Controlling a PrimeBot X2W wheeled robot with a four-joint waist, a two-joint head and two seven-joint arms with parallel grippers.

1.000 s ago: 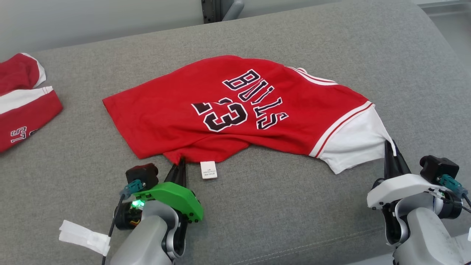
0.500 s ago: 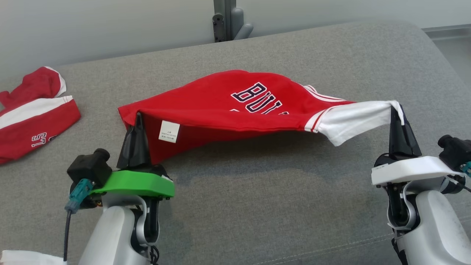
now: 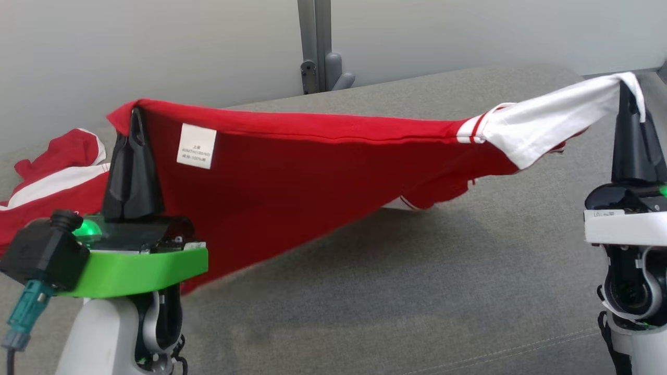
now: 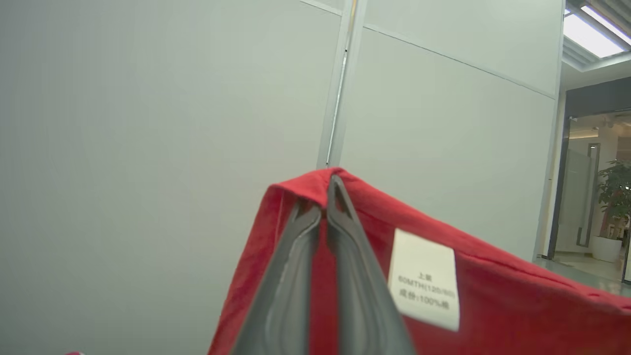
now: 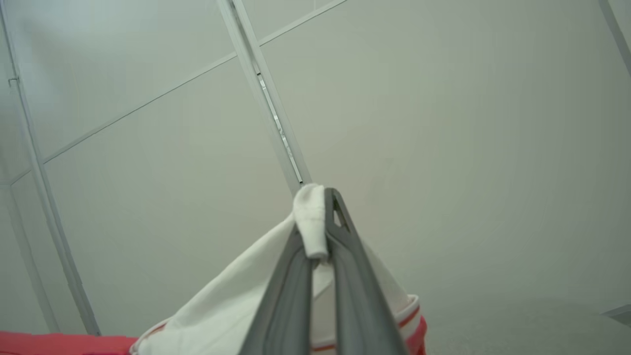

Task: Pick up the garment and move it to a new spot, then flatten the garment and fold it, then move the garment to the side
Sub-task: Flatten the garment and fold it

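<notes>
The red garment (image 3: 312, 172) hangs stretched in the air above the grey sofa (image 3: 417, 302), held up by two corners. At 9 o'clock in the head view the left fingers (image 3: 136, 125) are pressed together with no gap, pinching the garment's red corner at their tips. A white care label (image 3: 196, 146) sits just beside them toward 3 o'clock. At 2 o'clock the right fingers (image 3: 628, 109) are likewise clamped tight on the end of the white sleeve (image 3: 547, 117), whose cloth wraps over their tips. Between the two grips the top edge runs nearly taut. The red body sags toward 7 o'clock; whether its lowest edge touches the sofa cannot be told. A second red and white garment (image 3: 57, 172) lies on the sofa at 9 o'clock, behind the left fingers
</notes>
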